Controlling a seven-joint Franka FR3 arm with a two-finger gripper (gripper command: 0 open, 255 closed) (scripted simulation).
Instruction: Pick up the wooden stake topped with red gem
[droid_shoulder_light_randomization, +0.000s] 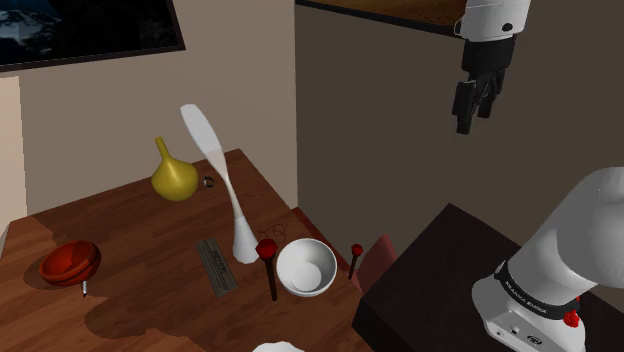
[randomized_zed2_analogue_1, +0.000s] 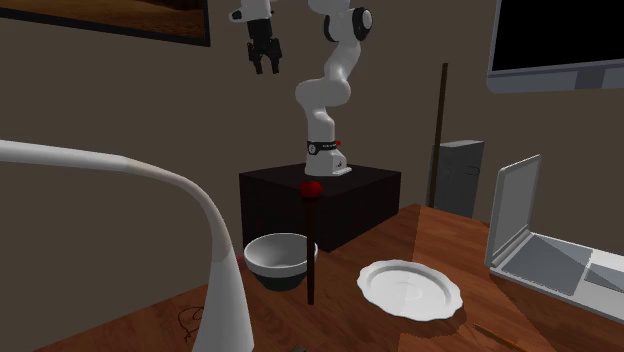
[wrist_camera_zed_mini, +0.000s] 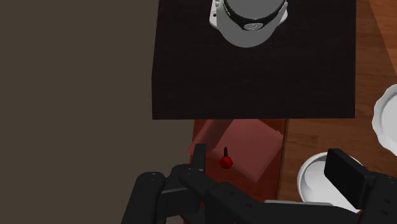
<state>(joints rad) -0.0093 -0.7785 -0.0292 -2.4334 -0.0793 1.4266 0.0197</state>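
Observation:
Two dark sticks with red tops stand upright. The larger stake (droid_shoulder_light_randomization: 268, 262) (randomized_zed2_analogue_1: 311, 235) stands on the wooden table (droid_shoulder_light_randomization: 150, 250) between the tall white vase and the white bowl. A smaller stake (droid_shoulder_light_randomization: 355, 258) (wrist_camera_zed_mini: 225, 160) rises beside the table's edge, over a reddish chair seat (wrist_camera_zed_mini: 245, 149). My gripper (droid_shoulder_light_randomization: 477, 112) (randomized_zed2_analogue_1: 264, 62) (wrist_camera_zed_mini: 272, 164) hangs high above the stand and the chair, well away from both sticks. It is open and its fingers hold nothing.
On the table are a white bowl (droid_shoulder_light_randomization: 306, 267), a tall white vase (droid_shoulder_light_randomization: 225, 185), a yellow gourd vase (droid_shoulder_light_randomization: 174, 178), a red bowl (droid_shoulder_light_randomization: 70, 263), a grey flat slab (droid_shoulder_light_randomization: 215, 265), a white plate (randomized_zed2_analogue_1: 410, 288) and an open laptop (randomized_zed2_analogue_1: 540, 240). The dark stand (droid_shoulder_light_randomization: 440, 280) adjoins the table.

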